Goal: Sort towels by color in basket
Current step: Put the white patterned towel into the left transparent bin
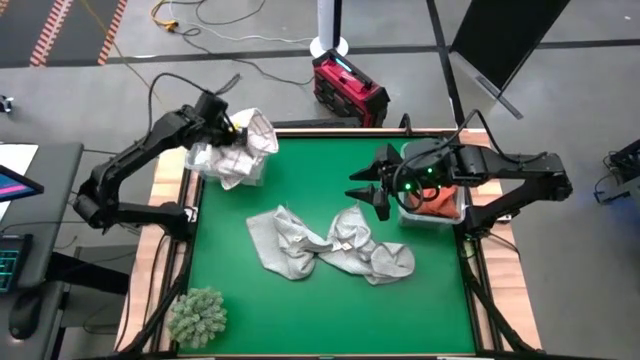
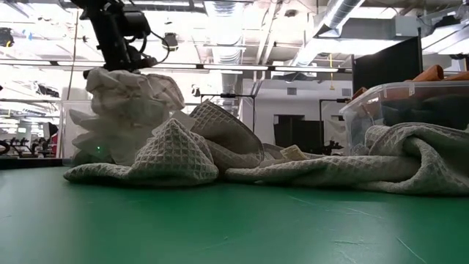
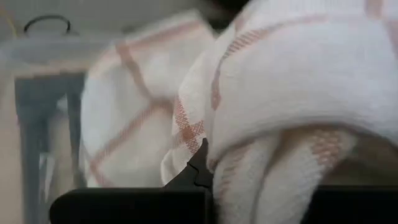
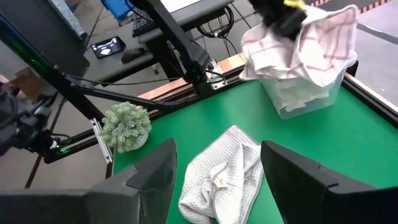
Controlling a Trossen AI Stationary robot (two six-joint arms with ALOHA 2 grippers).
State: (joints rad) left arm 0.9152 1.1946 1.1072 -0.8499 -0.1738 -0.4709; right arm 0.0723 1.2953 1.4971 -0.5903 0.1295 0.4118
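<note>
The left gripper [image 1: 232, 128] hung over the clear bin [image 4: 303, 99] at the far left corner of the green table [image 1: 300, 310], its fingers pinched together on a white checked towel [image 1: 255, 135] with thin reddish lines. The cloth draped down over the bin's mouth, most likely because that bin collects the white ones; white rags [image 2: 110, 136] already lay in it, well below the rim. Holding it high let the folds hang free before the drop, I'd judge.

Across the table, the right gripper [image 1: 378, 190] hovered with its fingers spread wide and empty, just beside the second clear bin [image 1: 432, 212] on the right edge, where rust-orange cloth [image 1: 437, 203] showed inside. That arm looked poised to reach for the next piece.

In the middle lay the light grey waffle-weave towels [image 1: 330, 245], crumpled in one heap, unsorted. How many were tangled there was hard to count. A fuzzy grey-green clump [image 1: 197, 315] sat at the near left corner.

No label or writing could be read anywhere.
</note>
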